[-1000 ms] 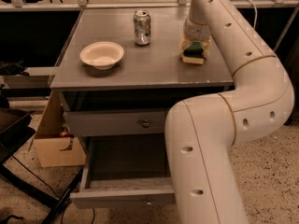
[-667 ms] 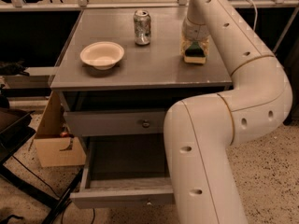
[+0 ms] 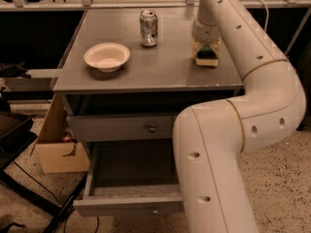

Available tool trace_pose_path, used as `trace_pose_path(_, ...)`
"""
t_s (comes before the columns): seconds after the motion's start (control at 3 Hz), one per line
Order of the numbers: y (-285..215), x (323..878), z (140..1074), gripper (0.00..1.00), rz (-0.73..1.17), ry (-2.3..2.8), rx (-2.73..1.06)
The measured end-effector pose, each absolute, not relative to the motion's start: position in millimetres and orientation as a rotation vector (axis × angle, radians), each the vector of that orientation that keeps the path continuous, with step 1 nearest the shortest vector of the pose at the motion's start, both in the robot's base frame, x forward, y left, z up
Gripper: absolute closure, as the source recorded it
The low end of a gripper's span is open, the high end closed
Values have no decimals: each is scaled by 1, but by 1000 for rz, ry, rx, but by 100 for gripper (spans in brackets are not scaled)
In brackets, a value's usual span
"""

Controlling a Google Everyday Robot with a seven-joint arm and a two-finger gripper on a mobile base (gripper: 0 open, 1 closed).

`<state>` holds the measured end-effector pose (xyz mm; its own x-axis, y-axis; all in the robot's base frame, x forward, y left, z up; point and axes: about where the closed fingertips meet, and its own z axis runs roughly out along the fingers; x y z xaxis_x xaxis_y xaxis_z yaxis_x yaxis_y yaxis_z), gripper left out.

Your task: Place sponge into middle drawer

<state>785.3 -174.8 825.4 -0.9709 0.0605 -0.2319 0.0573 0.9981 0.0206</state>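
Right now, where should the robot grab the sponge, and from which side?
Pinch the sponge by its yellow side walls, coming straight down from above. It lies flat on the table, green layer up, so the sides are free. The gripper sits right over it, at the table's front right.

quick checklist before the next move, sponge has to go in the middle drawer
1. Middle drawer pulled open: ok.
2. Whole drawer in sight: not ok, the arm hides its right part.
3. Sponge lying on the cabinet top, right front: ok.
4. Gripper down at the sponge: ok.
5. Firm grasp on the sponge: cannot tell.
6. Can and bowl apart from the sponge: ok.
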Motion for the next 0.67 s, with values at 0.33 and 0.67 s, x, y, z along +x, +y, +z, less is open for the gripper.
trace_pose_path(0.33,-205,774,871,100,46,2824,32)
trace_pose_path(0.67,-248,738,911,100,87,2787,19)
